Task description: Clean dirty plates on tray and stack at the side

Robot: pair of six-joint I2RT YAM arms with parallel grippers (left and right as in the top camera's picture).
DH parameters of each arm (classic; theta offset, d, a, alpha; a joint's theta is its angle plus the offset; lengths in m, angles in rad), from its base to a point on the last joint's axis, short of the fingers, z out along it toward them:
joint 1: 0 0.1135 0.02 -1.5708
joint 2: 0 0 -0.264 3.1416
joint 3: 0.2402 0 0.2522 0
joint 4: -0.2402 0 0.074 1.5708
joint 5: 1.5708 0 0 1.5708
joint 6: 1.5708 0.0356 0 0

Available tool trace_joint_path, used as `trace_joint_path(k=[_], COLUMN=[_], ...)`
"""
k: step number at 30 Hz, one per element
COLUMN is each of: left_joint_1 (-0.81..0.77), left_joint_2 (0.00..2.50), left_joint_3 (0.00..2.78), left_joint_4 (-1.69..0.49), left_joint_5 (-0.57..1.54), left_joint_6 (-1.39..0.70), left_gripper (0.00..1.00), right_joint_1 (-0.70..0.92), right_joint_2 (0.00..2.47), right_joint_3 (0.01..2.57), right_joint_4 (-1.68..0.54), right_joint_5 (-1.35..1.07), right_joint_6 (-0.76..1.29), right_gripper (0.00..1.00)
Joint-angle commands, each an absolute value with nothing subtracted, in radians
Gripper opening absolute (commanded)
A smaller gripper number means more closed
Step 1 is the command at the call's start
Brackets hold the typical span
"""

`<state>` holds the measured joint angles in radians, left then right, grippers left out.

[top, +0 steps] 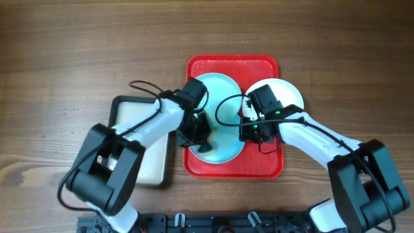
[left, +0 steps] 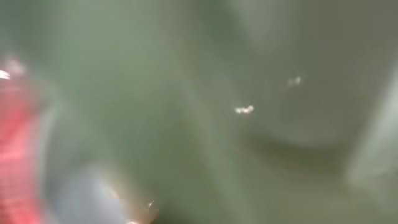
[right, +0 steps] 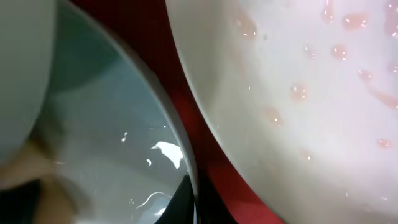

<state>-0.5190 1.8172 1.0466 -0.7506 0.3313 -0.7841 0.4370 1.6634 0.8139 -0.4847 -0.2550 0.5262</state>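
Left gripper (top: 200,134): low over the near blue plate (top: 226,150), directly beneath it. Jaw opening and any load cannot be told, since the wrist body hides them from overhead. Left wrist view fully blurred, only a pale green-grey surface with a red blur at its left edge.

Right gripper (top: 254,131): low at the right edge of the near blue plate, the white plate (top: 288,94) just beyond and to its right. Jaw opening cannot be told in either view.

Near blue plate: inside the red tray (top: 265,169), lying between the two grippers. In the right wrist view, glossy pale blue surface (right: 118,112) left of the gripper.

Far blue plate (top: 223,87): on the tray, beyond the left gripper, overlapped by the arm.

White plate: at the tray's far right corner, overhanging the rim. In the right wrist view (right: 298,124), dotted with pink droplets (right: 339,51); separated from the blue plate by a strip of red tray (right: 214,180).

Cream tray (top: 152,165): on the table (top: 65,65), left of the left gripper, beside the red tray, partly under the left arm.
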Motion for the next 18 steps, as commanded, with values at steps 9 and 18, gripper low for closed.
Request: trace_joint_path(k=[9,18], left_joint_1=[-0.346,-0.142], left_joint_2=[1.35,1.374], left_joint_3=[1.021,0.852], left_joint_4=[-1.043,-0.978], left_joint_5=[-0.102,-0.102], left_joint_6=[-0.658,-0.663], left_gripper=[0.04,0.07], right_joint_1=[0.435,0.435], right_joint_2=[1.702,1.534], right_joint_3=[0.792,0.898], right_joint_4=[-0.458,-0.837], right_joint_5=[-0.288,-0.015], right_joint_6=[0.345,0.5], right_gripper=[0.04,0.04])
